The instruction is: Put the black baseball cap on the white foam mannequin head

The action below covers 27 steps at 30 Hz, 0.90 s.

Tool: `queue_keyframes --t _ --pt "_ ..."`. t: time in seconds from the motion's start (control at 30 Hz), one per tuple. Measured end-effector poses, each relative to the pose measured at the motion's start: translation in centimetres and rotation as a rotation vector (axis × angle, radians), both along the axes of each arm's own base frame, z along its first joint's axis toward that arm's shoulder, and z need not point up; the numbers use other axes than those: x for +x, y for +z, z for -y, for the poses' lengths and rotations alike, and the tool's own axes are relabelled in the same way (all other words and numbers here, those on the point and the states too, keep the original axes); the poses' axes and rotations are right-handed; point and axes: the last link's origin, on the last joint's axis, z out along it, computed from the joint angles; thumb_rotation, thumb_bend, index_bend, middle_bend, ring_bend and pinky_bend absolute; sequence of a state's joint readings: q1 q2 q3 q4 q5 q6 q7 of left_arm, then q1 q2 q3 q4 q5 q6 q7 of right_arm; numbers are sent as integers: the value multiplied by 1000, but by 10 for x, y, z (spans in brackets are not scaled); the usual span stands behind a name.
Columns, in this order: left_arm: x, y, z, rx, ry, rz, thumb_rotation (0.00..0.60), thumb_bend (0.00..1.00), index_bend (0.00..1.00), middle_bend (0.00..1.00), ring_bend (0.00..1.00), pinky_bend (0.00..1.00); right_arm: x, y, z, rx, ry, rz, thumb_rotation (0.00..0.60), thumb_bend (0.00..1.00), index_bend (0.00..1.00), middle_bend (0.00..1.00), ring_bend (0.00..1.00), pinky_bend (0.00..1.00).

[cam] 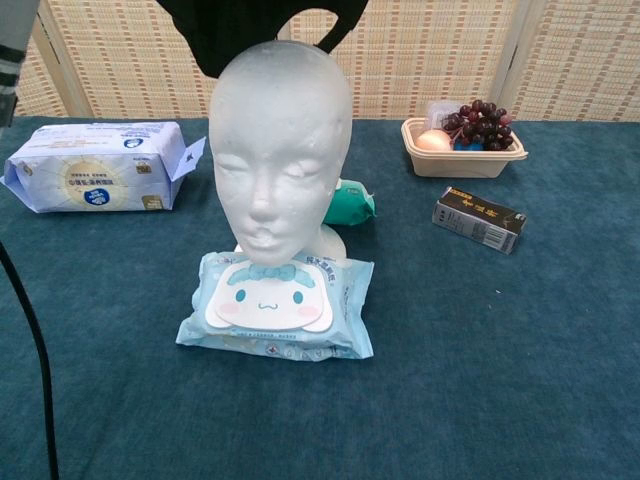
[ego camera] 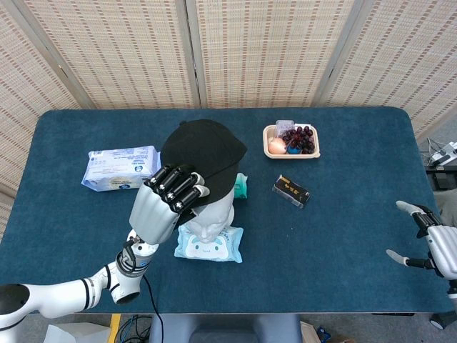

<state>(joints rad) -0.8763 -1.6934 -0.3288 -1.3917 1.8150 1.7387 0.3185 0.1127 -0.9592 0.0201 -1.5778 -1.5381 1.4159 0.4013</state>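
Note:
The black baseball cap (ego camera: 205, 152) hangs over the back and top of the white foam mannequin head (ego camera: 211, 212); in the chest view the black baseball cap (cam: 235, 30) shows just above and behind the white foam mannequin head (cam: 278, 150), whose face is bare. My left hand (ego camera: 166, 200) grips the cap's near edge, fingers curled on the fabric, beside the head's left side. My right hand (ego camera: 435, 241) stays open at the table's near right edge, holding nothing.
A blue cartoon wipes pack (cam: 274, 304) lies at the head's base. A white-blue tissue pack (ego camera: 119, 166) lies to the left, a teal packet (ego camera: 239, 186) behind the head, a small black box (ego camera: 291, 191) and a fruit tray (ego camera: 290, 140) to the right.

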Motion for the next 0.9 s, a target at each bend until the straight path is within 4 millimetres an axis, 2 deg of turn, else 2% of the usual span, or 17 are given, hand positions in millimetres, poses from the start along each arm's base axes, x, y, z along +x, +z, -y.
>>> queue_keyframes --t 0.67,0.9 --pt "7 -31 30 -73 -120 -93 600 291 858 571 411 506 -2 0 2 3 -15 -2 600 0 163 221 142 483" --pt "7 -41 31 -104 -126 -129 600 290 768 554 395 506 -3 1 3 4 -18 0 600 0 162 221 142 483"
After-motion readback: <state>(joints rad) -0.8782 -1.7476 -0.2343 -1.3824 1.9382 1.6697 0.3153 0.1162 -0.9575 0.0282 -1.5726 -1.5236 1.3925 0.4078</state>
